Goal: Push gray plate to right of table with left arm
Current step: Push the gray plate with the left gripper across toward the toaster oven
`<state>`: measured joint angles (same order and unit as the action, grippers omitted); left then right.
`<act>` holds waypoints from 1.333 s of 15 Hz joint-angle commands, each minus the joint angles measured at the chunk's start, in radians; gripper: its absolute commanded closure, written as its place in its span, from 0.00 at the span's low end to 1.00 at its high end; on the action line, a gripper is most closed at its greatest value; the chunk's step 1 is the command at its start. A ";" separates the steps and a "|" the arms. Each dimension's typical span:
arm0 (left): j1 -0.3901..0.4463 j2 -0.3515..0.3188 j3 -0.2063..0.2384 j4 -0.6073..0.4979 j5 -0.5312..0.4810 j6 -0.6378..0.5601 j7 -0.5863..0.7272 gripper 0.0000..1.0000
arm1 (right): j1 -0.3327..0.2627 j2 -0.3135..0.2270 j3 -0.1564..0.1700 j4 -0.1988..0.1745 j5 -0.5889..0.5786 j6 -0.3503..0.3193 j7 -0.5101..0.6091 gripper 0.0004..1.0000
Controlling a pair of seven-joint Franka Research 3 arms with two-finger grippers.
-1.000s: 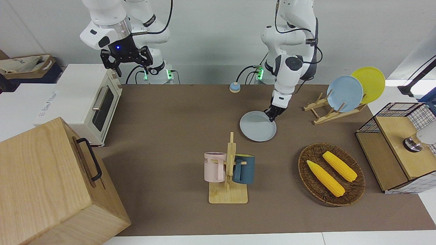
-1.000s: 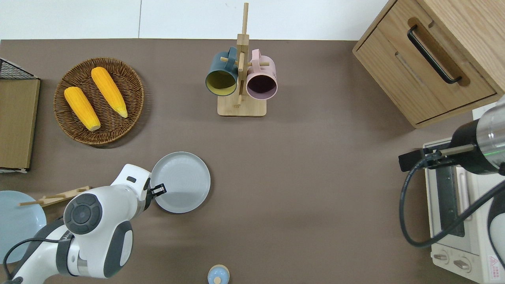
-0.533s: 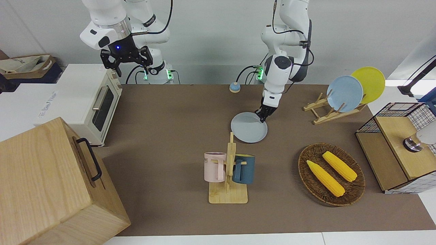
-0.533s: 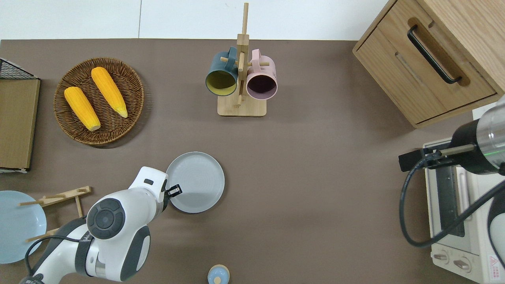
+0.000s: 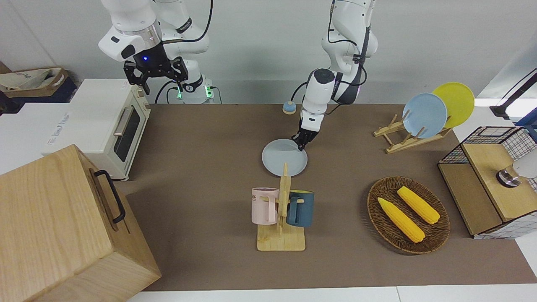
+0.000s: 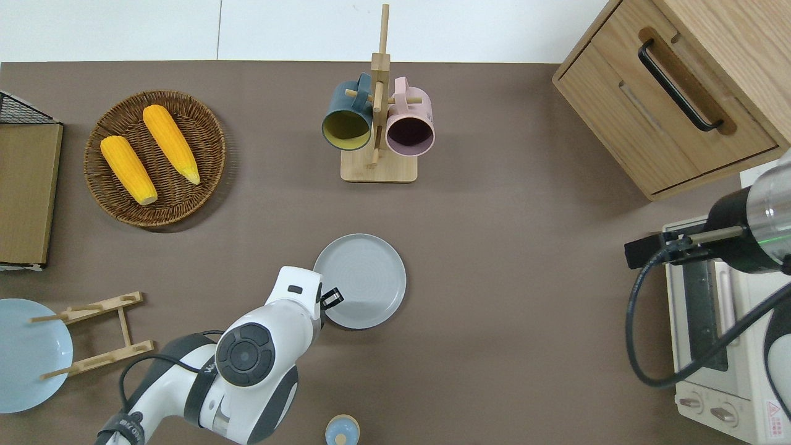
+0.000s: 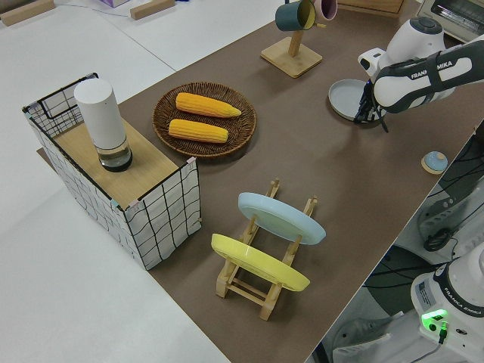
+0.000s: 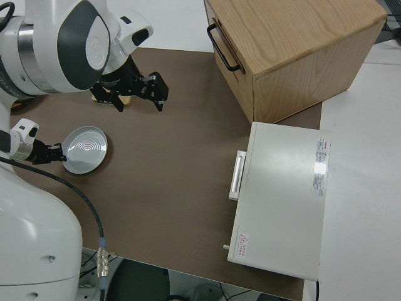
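- The left gripper (image 6: 332, 297) is down at the gray plate (image 6: 364, 278), its tips at the rim nearest the left arm's end; the jaws are together, pinching the rim.
- The plate lies flat mid-table (image 6: 494, 247), nearer the robots than the mug rack (image 6: 378, 130).
- The right arm is parked.

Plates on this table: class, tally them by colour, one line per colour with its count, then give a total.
Gray plate, flat on the table, the left end effector at its rim: 1
Sky-blue plate, standing in the wooden plate rack: 1
Yellow plate, standing in the same rack: 1
Total: 3
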<state>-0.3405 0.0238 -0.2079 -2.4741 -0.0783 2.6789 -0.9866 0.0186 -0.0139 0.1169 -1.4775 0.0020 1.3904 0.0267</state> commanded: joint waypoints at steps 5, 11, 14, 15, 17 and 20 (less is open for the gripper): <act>-0.143 0.148 0.009 0.133 0.008 0.009 -0.170 1.00 | -0.020 -0.003 0.015 0.008 0.010 -0.014 0.002 0.02; -0.199 0.243 0.009 0.240 0.104 -0.001 -0.315 1.00 | -0.020 -0.003 0.013 0.008 0.010 -0.014 0.001 0.02; -0.235 0.287 0.009 0.296 0.170 -0.002 -0.423 1.00 | -0.020 -0.003 0.013 0.008 0.010 -0.014 0.001 0.02; -0.247 0.309 0.009 0.320 0.178 -0.002 -0.438 1.00 | -0.020 -0.003 0.013 0.008 0.010 -0.014 0.002 0.02; -0.278 0.346 0.009 0.372 0.181 -0.014 -0.466 1.00 | -0.020 -0.003 0.013 0.008 0.010 -0.014 0.001 0.02; -0.316 0.415 0.010 0.475 0.190 -0.080 -0.501 1.00 | -0.020 -0.003 0.013 0.008 0.010 -0.014 0.002 0.02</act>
<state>-0.5978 0.2869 -0.2071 -2.1362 0.0777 2.6578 -1.4239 0.0186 -0.0139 0.1169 -1.4775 0.0020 1.3904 0.0267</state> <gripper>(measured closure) 0.969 0.013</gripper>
